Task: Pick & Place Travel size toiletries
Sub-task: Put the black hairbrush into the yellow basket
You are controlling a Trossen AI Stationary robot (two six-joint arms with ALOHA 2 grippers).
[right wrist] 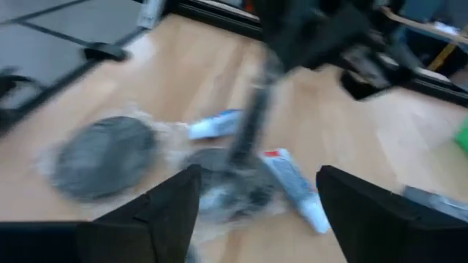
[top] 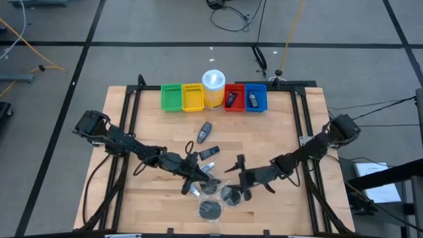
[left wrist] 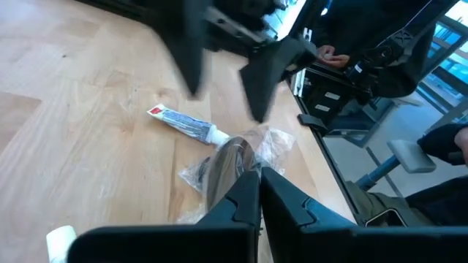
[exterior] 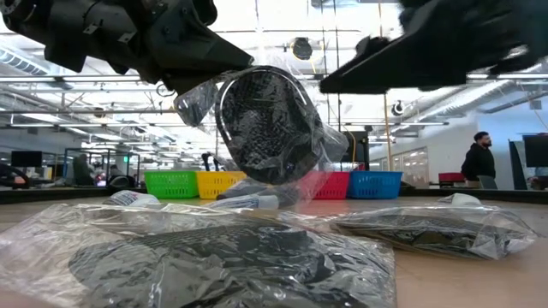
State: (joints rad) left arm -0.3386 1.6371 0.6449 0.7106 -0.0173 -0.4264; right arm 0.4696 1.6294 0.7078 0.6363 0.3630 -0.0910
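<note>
Left tool (left wrist: 257, 183) pinching bagged dark disc (exterior: 267, 128), lifted clear of tabletop (top: 277, 125), near white tube (left wrist: 186, 124). Right tool (right wrist: 256, 197) spread, just beside tube. We keep pinch firm on slippery wrap, hold it still for right tool to take.

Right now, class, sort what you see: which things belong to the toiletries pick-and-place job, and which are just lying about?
Job:
bagged dark disc in the left claw
flat discs
white tubes
grey bottle
right claw
coloured bins

Lying about:
white container
floor cables
</note>
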